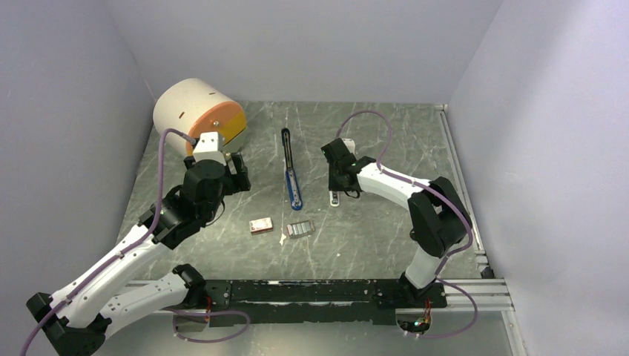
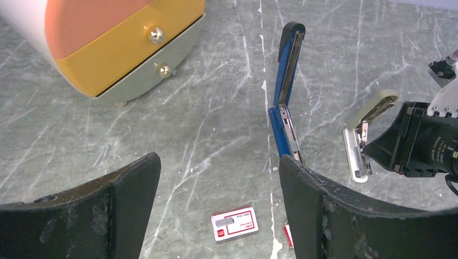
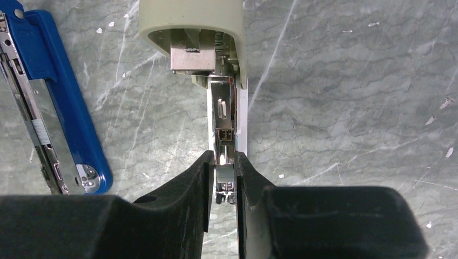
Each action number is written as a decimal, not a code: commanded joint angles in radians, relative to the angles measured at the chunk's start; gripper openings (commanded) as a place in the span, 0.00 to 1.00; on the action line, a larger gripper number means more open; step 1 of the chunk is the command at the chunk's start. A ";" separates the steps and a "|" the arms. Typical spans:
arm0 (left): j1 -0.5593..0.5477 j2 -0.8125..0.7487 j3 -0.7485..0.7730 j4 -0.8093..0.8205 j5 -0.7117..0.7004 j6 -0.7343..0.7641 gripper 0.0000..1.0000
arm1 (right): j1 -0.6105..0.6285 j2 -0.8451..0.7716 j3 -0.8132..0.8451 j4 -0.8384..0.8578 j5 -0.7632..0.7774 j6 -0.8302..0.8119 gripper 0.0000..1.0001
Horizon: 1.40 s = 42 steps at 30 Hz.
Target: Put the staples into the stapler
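The stapler (image 1: pixel 294 190) lies opened out flat at mid-worktop (image 1: pixel 386 245), black arm toward the far wall, blue half with its metal channel toward the arms. The staples (image 1: pixel 300 228) lie in a small open tray on the worktop near the stapler's blue end, not touching it. A small red-and-white box (image 1: pixel 260 225) sits near the staples, on their left. To the right of the blue stapler lies a pale beige stapler (image 3: pixel 189 13). The right arm's (image 1: pixel 386 182) jaws hold a small strip of staples over its open metal channel. The left arm's (image 1: pixel 204 189) jaws stand wide apart above the worktop, holding nothing. A round drawer unit (image 1: pixel 194 111) stands at far left.
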State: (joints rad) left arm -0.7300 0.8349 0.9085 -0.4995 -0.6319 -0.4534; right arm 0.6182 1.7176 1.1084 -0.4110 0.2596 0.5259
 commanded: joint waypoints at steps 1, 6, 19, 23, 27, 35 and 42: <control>0.005 -0.003 -0.005 0.001 -0.009 -0.005 0.85 | -0.001 0.013 -0.014 0.016 0.009 -0.011 0.23; 0.005 -0.001 -0.005 0.001 -0.009 -0.005 0.85 | -0.001 0.008 -0.016 0.025 -0.004 -0.015 0.23; 0.005 0.000 -0.004 0.002 -0.009 -0.005 0.85 | -0.001 -0.015 -0.024 0.040 -0.004 -0.013 0.23; 0.005 0.000 -0.005 0.004 -0.008 -0.004 0.85 | -0.001 -0.025 -0.024 0.042 0.000 -0.011 0.23; 0.005 0.001 -0.005 0.004 -0.008 -0.004 0.85 | -0.002 -0.033 -0.026 0.041 0.003 -0.013 0.23; 0.005 0.001 -0.004 0.003 -0.008 -0.004 0.85 | -0.001 -0.009 -0.024 0.038 -0.015 -0.015 0.23; 0.005 0.001 -0.005 0.004 -0.008 -0.005 0.85 | -0.001 -0.007 -0.024 0.038 -0.010 -0.017 0.23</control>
State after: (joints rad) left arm -0.7300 0.8352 0.9085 -0.4995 -0.6319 -0.4534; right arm 0.6182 1.7164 1.0927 -0.3885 0.2386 0.5144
